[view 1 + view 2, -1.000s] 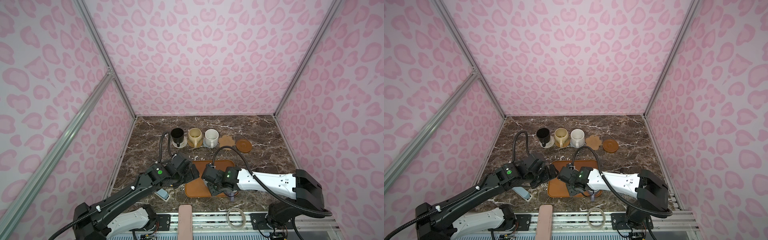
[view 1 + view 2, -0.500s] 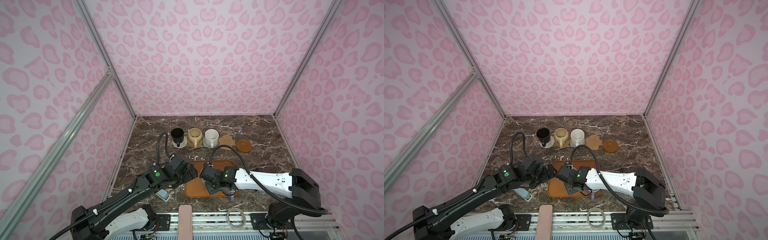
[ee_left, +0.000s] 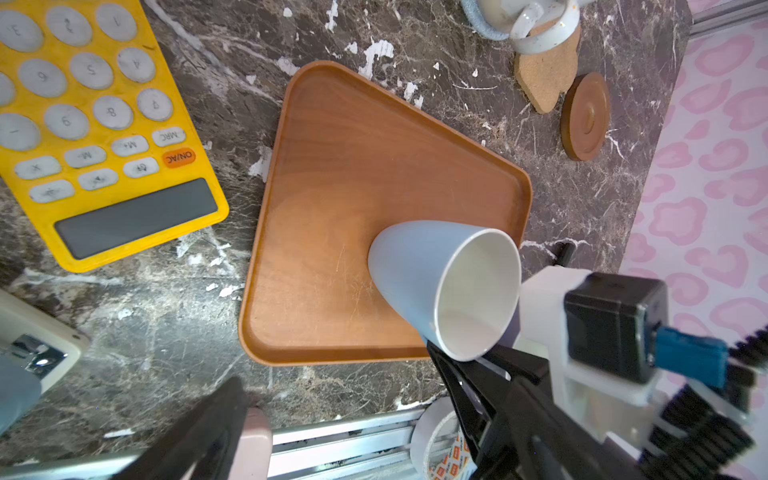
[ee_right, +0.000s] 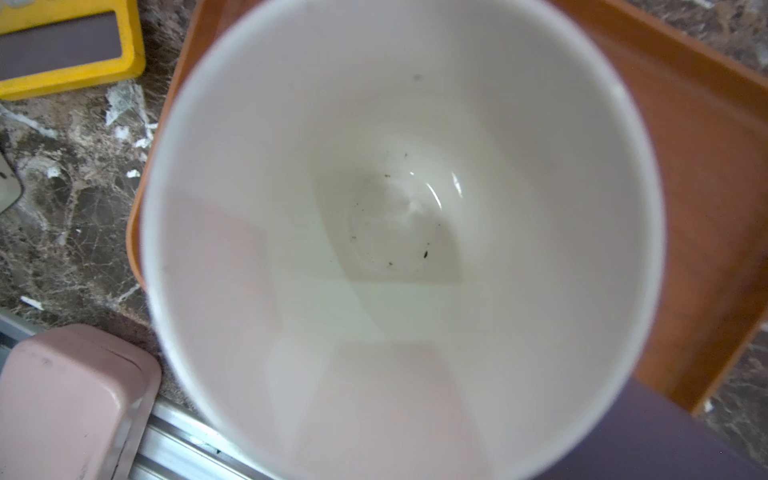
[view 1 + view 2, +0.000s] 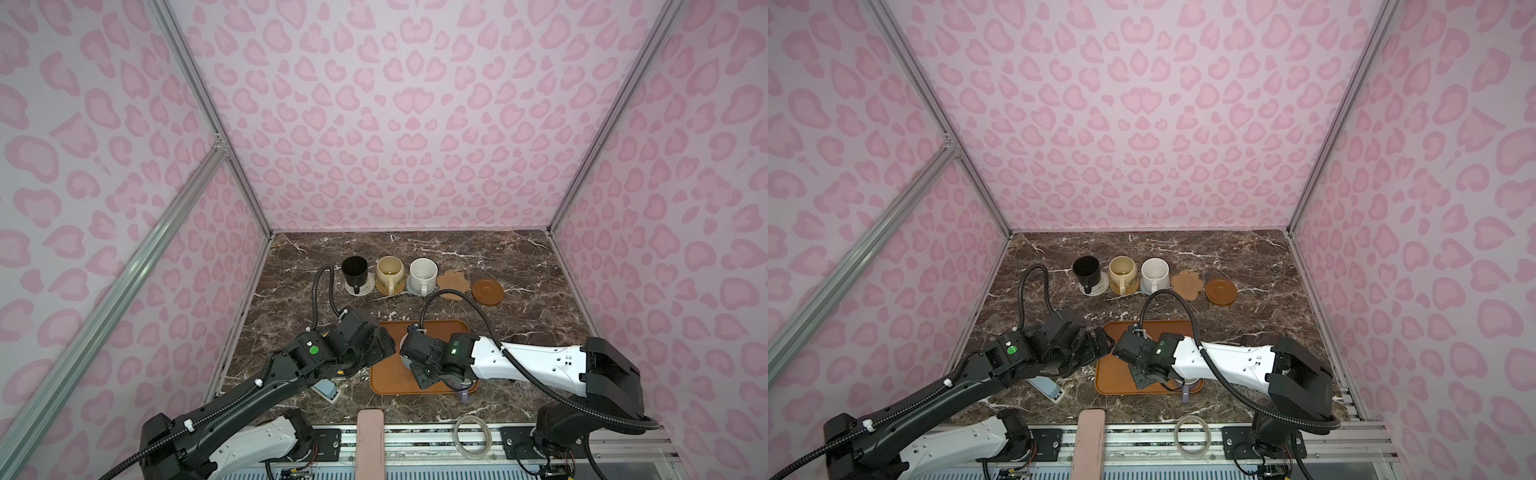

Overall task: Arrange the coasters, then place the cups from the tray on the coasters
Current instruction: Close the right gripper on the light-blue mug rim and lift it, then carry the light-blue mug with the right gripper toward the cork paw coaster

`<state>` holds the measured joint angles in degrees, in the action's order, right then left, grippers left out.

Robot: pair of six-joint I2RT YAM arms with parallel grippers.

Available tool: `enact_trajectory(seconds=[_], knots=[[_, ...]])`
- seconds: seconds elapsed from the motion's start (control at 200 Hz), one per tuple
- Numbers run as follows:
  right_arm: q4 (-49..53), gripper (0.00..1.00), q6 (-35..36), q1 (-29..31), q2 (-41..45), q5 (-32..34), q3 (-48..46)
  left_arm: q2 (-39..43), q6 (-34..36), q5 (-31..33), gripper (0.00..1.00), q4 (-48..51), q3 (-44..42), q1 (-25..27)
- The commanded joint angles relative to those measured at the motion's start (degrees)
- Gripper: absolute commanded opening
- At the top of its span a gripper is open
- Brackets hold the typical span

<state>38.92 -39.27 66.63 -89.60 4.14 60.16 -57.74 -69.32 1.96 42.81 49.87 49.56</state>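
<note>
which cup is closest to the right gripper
The blue cup on the tray: the right gripper is shut at its rim. The lavender cup beside it is mostly hidden. The black cup, cream cup and white cup stand back on coasters.

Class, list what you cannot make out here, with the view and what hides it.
Handle of the blue cup: left wrist view, behind the cup's own body.
Grip of the right gripper: same view, covered by the cup's rim.
Most of the lavender cup: right wrist view, cut off by the edge and the blue cup; both top views, under the right arm.
Most of the whitish coaster: in a top view, beneath the black mug.
</note>
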Motion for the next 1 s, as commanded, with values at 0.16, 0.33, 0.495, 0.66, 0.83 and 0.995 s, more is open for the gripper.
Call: enact_trajectory(seconds=[0.16,0.33,0.495,0.66,0.83,0.995], knots=[[-1.7,0.00,0.3,0.2,1.8,0.9,0.1,0.6,0.0,2.0,1.00,-1.4,0.7,0.0],[-1.7,0.00,0.0,0.2,2.9,1.5,0.5,0.2,0.0,2.0,1.00,-1.5,1.5,0.0],[-0.7,0.00,0.2,0.0,3.6,2.1,1.5,0.4,0.7,2.7,0.96,-2.1,2.8,0.0],[0.0,0.00,0.2,-0.2,5.0,2.2,2.7,1.3,2.5,3.6,0.96,-3.8,4.2,0.1],[1.1,0.00,0.4,-1.1,6.4,2.2,3.5,0.9,3.9,4.3,0.96,-3.8,6.1,0.0],[2.4,0.00,1.2,-2.8,8.2,2.4,3.9,0.6,4.9,4.9,0.96,-4.5,7.6,0.0]])
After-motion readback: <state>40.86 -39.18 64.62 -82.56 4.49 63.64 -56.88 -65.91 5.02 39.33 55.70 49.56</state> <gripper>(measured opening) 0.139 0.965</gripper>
